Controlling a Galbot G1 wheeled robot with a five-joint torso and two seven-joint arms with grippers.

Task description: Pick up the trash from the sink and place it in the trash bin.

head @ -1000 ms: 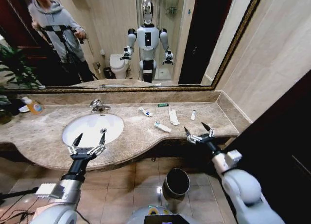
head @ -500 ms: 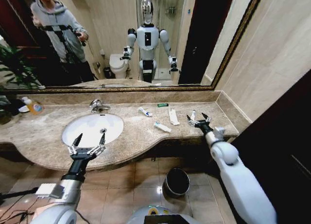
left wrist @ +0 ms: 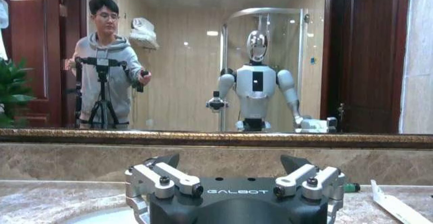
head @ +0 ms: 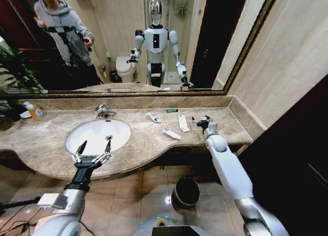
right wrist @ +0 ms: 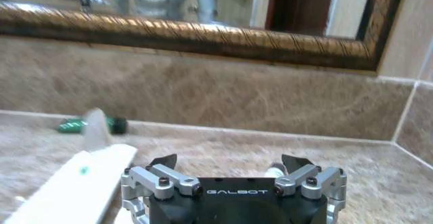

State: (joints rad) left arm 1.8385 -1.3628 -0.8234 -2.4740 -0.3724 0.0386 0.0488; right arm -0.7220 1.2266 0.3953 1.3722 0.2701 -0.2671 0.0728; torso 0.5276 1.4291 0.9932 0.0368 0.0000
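Note:
The trash lies on the marble counter to the right of the sink [head: 77, 144]: a white-and-blue tube [head: 153, 118], a dark green stick [head: 171, 110], a flat white wrapper [head: 183, 123] and a white tube [head: 171, 134]. My right gripper [head: 201, 119] hovers open just right of the wrapper. In the right wrist view its open gripper [right wrist: 230, 161] has a small white tube [right wrist: 273, 171] just ahead between the fingers, with the wrapper [right wrist: 68, 191] and green stick [right wrist: 88, 126] beside it. My left gripper [head: 92, 153] stands open over the sink's front rim. The trash bin [head: 186, 191] stands on the floor below the counter.
A chrome tap [head: 104, 111] stands behind the basin. A bottle of orange liquid [head: 35, 111] is at the far left of the counter. The mirror and a marble backsplash bound the counter behind, and a tiled wall closes it on the right.
My right arm has reached forward from the counter's front edge to above the counter beside the wrapper, covering the small white tube in the head view. The left arm has not moved.

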